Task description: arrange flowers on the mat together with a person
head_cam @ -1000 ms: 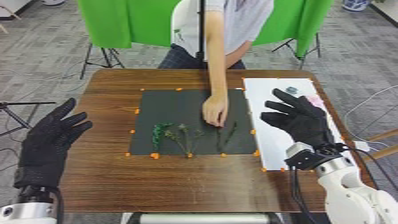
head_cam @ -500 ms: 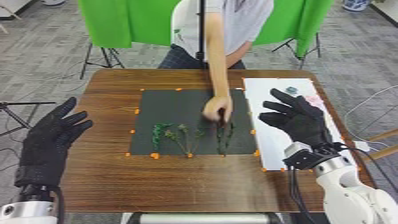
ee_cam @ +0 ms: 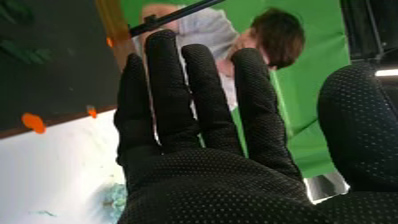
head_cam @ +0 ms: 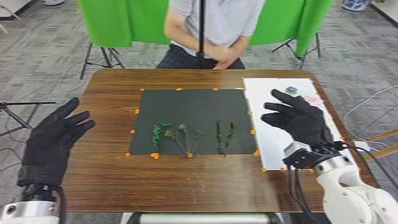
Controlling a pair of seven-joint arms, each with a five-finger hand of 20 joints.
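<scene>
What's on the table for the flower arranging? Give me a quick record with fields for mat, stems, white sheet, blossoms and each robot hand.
table: brown wood
mat: dark, orange markers around its edge
stems, left to right: leafy green sprig, branching stem, two slender stems side by side
stem position: mat's near half
white sheet: right of mat
blossoms: blue-green and pink, sheet's far end
left hand: open, empty, table's left side
right hand: open, empty, above white sheet
</scene>
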